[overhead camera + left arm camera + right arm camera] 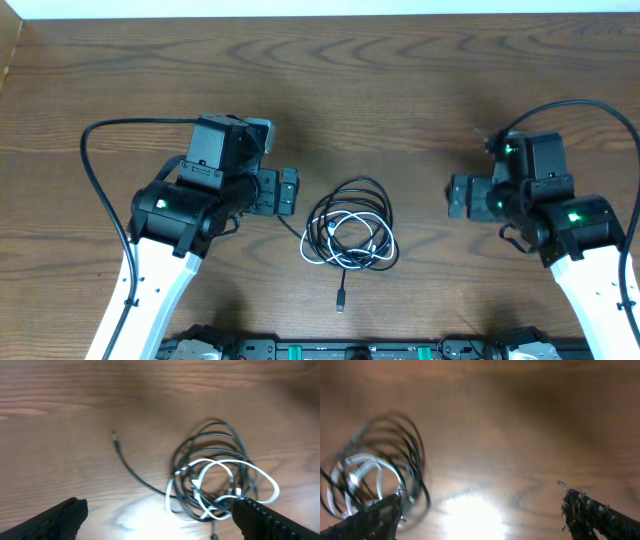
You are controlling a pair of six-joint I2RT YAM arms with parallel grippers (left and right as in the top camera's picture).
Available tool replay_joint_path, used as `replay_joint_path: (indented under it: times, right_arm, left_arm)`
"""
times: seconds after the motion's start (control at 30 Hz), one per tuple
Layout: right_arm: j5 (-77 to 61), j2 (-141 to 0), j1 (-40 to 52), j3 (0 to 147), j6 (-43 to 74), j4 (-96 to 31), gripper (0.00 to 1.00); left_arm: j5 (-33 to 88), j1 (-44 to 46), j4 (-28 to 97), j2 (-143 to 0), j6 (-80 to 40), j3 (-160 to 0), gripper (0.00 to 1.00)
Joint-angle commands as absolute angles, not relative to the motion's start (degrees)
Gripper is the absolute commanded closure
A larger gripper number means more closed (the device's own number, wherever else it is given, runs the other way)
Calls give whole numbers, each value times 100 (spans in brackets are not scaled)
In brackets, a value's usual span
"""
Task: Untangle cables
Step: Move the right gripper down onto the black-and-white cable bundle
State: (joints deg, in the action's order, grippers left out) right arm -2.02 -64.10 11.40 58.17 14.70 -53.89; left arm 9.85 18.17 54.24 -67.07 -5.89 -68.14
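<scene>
- The cables (350,228) lie in one loose tangle on the wooden table (400,90), about midway between the two arms.
- The bundle is mostly black cables (227,440) coiled in rough rings, with a white cable (260,477) looped through and over the lower part of the coil.
- One black tail leaves the coil on the near side and ends in a small plug (342,303) that rests on bare wood, apart from the bundle.
- A second short black tail (288,226) runs out of the coil toward the left arm.
- The left gripper (288,190) sits just left of the tangle, its jaws spread wide and holding nothing. In the left wrist view its two fingers (55,520) frame the bottom corners, with the coil near the right-hand one.
- The right gripper (455,197) sits well to the right of the tangle, also spread wide and empty.
- In the right wrist view the coil is blurred at the left edge, beside one of the fingers (370,520).
- Neither gripper touches the cables.
</scene>
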Motion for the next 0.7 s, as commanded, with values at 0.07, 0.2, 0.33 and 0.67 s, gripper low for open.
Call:
replay_joint_path:
  times: [0.07, 0.2, 0.33, 0.67]
  right_arm:
    - [-1317, -6617, 1173, 5736, 2211, -4521, 1]
    - [-888, -7083, 1173, 5607, 2648, -4246, 1]
    - [-768, -7752, 1256, 5446, 2414, -4069, 1]
    - [-703, -8541, 2742, 5448, 1061, -3710, 1]
  left_arm:
    - [639, 1824, 5446, -6674, -513, -6930, 2]
    - [504, 1824, 5481, -6676, -425, -6930, 2]
    - [217, 1824, 5505, -6676, -427, -6930, 2]
    - [75, 1824, 5505, -6735, -405, -6923, 2]
